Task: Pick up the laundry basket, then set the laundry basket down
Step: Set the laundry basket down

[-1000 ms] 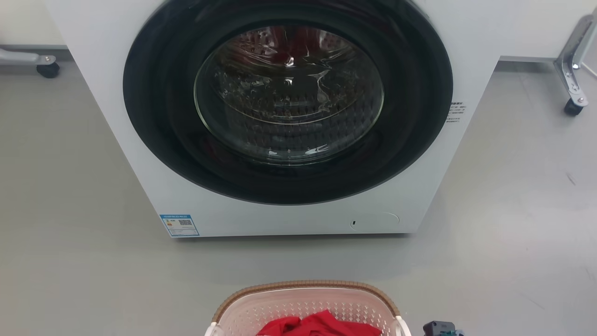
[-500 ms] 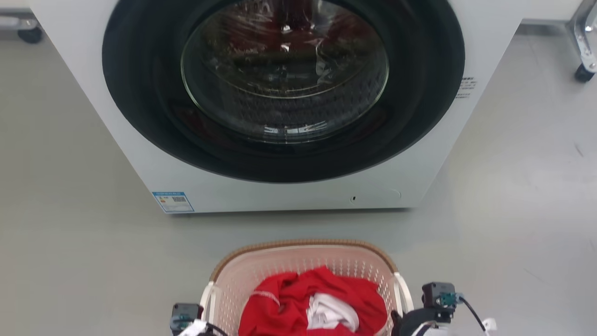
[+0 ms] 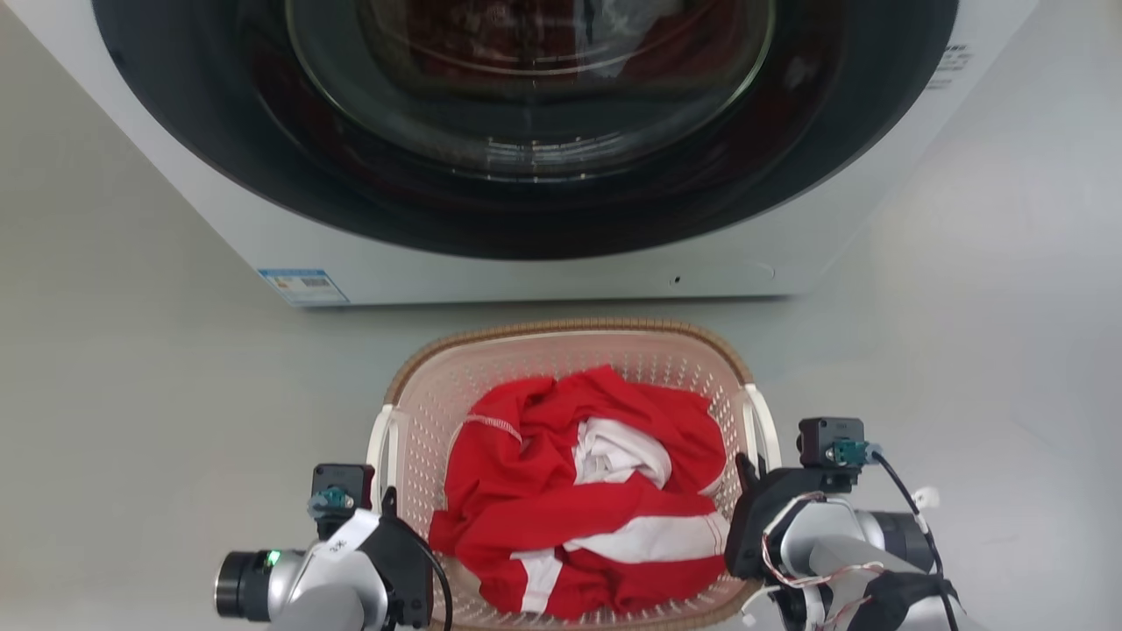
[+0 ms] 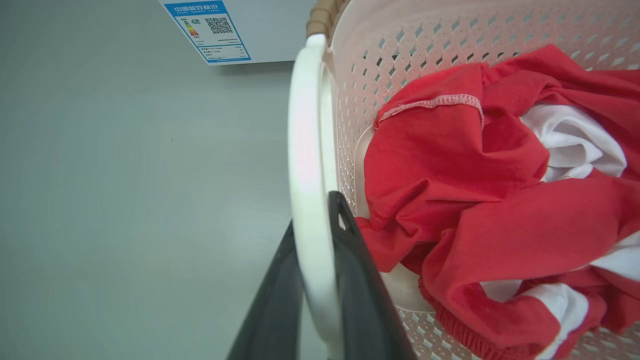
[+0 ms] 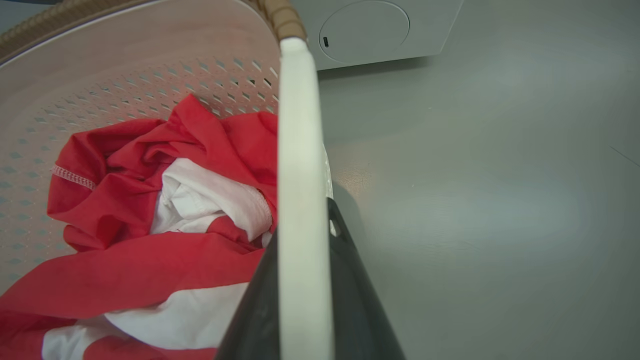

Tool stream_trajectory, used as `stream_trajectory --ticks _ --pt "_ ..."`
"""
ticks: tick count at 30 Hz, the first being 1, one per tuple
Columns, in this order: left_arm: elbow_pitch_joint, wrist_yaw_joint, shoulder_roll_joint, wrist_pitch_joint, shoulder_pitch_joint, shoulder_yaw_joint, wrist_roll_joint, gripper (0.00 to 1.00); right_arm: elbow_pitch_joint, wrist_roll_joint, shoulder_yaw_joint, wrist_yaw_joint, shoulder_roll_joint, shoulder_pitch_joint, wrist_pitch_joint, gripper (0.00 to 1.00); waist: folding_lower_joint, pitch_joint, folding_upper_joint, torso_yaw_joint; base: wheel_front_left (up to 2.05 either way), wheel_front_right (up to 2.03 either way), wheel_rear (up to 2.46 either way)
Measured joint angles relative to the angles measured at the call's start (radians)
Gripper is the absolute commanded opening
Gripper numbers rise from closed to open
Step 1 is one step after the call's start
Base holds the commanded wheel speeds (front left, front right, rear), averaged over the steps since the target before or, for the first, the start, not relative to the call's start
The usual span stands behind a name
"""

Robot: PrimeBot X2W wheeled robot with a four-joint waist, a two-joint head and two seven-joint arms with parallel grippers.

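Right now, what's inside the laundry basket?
Crumpled red and white clothing lies in the laundry basket, against its perforated wall. It covers most of the bottom, so anything underneath cannot be seen.

light: bright, even | shadows: soft | glare: washer door glass [image 3: 526, 79] | focus: sharp

The right end effector [image 5: 304, 235] rises from the bottom edge with its two dark fingers [image 5: 350, 280] pressed on either side of the white handle [image 5: 297, 150] of the laundry basket [image 5: 150, 60]. The handle runs straight ahead from between the fingers to the brown woven-look rim [image 5: 277, 12]. To the end effector's left, inside the perforated pale wall, lies a crumpled red and white garment [image 5: 150, 200]. To its right spreads bare grey floor [image 5: 475, 200]. Ahead and slightly right stands the white washing machine [image 5: 440, 25], with a round cover panel [image 5: 364, 24] low on its front.
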Motion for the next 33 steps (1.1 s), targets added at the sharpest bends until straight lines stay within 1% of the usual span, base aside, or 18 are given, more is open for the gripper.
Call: stream_trajectory --ticks 4,7,26,33 --pt "-0.001 0.001 0.0 -0.01 -0.028 0.004 0.001 0.0 0.006 -0.005 -0.002 0.0 0.0 -0.032 -0.01 0.0 0.0 0.044 0.0 0.003 0.0 0.0 0.0" --pt "-0.004 0.008 0.0 -0.016 -0.056 0.006 0.001 0.0 0.013 -0.013 -0.004 0.0 0.0 -0.061 -0.017 0.0 0.0 0.088 0.0 0.007 0.0 0.0 0.0" --pt "-0.038 0.019 0.003 -0.049 -0.251 0.013 0.012 0.0 0.07 -0.058 -0.024 0.002 -0.008 -0.281 -0.053 0.0 0.0 0.372 0.0001 0.034 0.0 0.0 0.0" --pt "-0.041 0.019 0.002 -0.053 -0.277 0.012 0.012 0.0 0.086 -0.066 -0.027 0.004 -0.008 -0.301 -0.061 0.0 0.0 0.454 0.0 0.041 0.0 0.0 0.0"
